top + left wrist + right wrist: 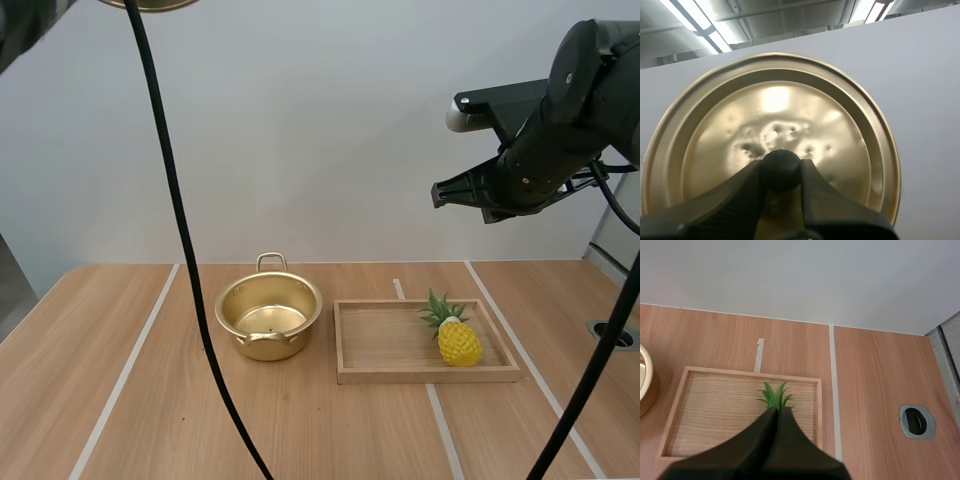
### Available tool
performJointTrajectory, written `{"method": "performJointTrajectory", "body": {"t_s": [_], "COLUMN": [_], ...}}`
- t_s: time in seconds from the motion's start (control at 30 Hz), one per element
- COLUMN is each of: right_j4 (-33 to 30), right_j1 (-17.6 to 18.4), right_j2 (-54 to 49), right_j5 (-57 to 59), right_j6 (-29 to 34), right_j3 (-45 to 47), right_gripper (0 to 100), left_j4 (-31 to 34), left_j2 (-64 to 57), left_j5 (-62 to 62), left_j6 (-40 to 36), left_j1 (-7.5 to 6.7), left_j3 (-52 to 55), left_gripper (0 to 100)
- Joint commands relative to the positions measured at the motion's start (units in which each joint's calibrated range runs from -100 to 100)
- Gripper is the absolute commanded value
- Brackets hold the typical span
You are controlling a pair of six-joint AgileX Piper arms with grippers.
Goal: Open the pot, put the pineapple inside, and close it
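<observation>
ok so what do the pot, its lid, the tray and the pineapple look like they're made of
Pot: thin gold-coloured metal, maybe aluminium or brass; the shiny inside catches the light.
Lid: the same golden metal, glossy, with small dents; its black knob is likely plastic.
Tray: pale wood, matte, with visible grain.
Pineapple: looks like plastic or foam, with an even yellow body and stiff green leaves; probably a toy.

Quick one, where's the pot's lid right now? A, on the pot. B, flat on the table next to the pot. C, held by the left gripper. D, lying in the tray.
C: the left gripper pinches the lid by its black knob, and the pot stands open on the table.
</observation>
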Motion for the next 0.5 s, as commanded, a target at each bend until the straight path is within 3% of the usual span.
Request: {"method": "performJointTrajectory", "body": {"t_s": [0.0,0.07,0.17,0.2,0.47], "right_j4": [-0.82,-0.82,-0.82,-0.82,-0.38], "right_j1": [-0.23,-0.23,-0.23,-0.23,-0.23], "right_j2": [-0.28,-0.28,-0.28,-0.28,2.45], "right_j5": [-1.80,-1.80,-1.64,-1.64,-0.90], "right_j6": [-0.53,-0.53,-1.12,-1.47,-3.06], "right_j3": [-0.49,-0.49,-0.49,-0.49,0.06], "right_gripper": [5,35,96,100,100], "left_j4": [-0.40,-0.40,-0.40,-0.40,-0.40], "left_j2": [-0.44,-0.44,-0.44,-0.44,-0.44], "left_j5": [-1.72,-1.72,-1.72,-1.72,-1.72], "left_j6": [-0.25,-0.25,-0.25,-0.25,-0.25], "left_j1": [-0.11,-0.11,-0.11,-0.11,-0.11], "left_j3": [-0.52,-0.52,-0.52,-0.52,-0.52], "left_gripper": [0,0,0,0,0]}}
